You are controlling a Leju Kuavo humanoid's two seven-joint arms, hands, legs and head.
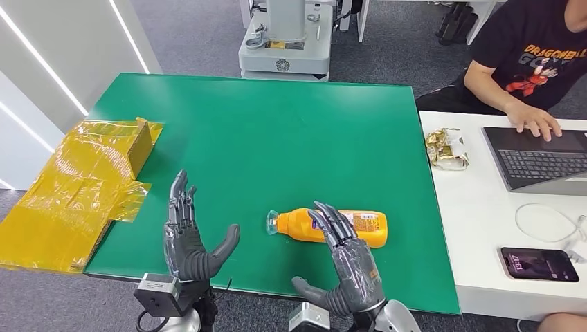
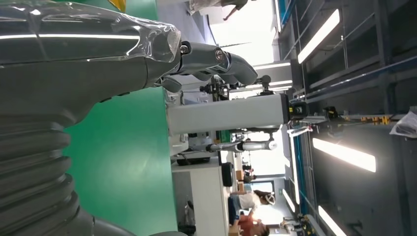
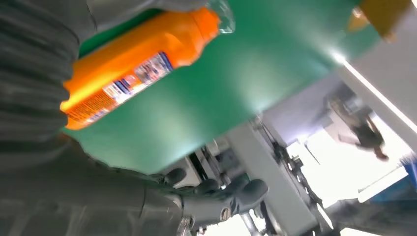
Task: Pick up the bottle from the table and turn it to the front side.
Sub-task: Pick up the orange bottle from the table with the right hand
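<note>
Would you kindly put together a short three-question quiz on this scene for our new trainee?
1. True or false: the orange bottle stands upright on the green table.
2. Which hand is at the bottle?
A. the left hand
B. the right hand
C. the person's hand
3. Fill in: the bottle's clear cap points toward the robot's ____ side.

Key
1. False: it lies on its side.
2. B: the right hand's fingers reach over the bottle; whether they touch it is unclear. The left hand hovers apart, holding nothing.
3. Left.
</note>
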